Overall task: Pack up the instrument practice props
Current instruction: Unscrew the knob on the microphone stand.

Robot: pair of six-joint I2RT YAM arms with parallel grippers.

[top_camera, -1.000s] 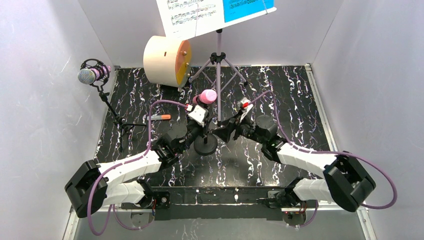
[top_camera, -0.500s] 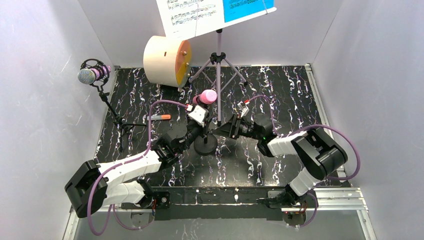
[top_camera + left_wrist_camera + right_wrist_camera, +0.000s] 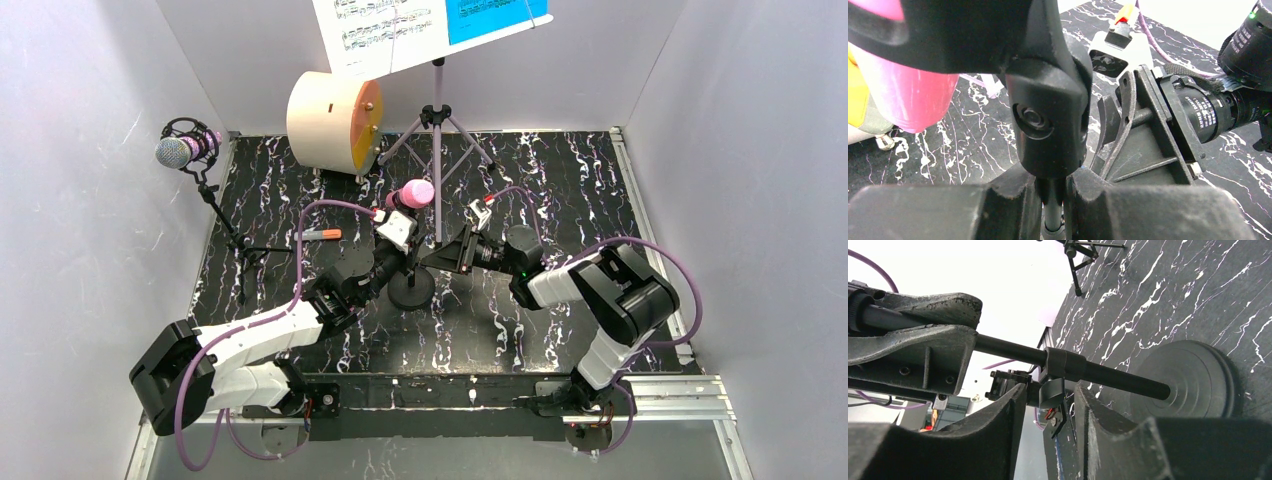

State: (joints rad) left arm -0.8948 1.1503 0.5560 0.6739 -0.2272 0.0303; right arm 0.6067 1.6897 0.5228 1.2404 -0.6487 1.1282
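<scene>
The pink microphone (image 3: 416,192) stands on a thin black pole with a round black base (image 3: 411,291) at the middle of the table. My left gripper (image 3: 403,266) is shut on that pole just under the mic clip, as the left wrist view (image 3: 1052,189) shows, with the pink microphone (image 3: 913,95) above. My right gripper (image 3: 431,259) lies level from the right. In the right wrist view it (image 3: 1050,402) is open, its fingers either side of the small clamp knob (image 3: 1051,391) on the pole's collar. The base (image 3: 1193,380) lies beyond.
A glittery purple microphone (image 3: 178,151) on a black tripod (image 3: 236,242) stands at the far left. The lilac music rack (image 3: 437,125) with white and blue pages (image 3: 430,22) stands at the back. A cream drum (image 3: 330,120) and an orange marker (image 3: 322,234) are nearby.
My right arm has folded its elbow back and up, and its gripper has shifted a little left and turned beside the pole. The left arm and microphone have not moved.
</scene>
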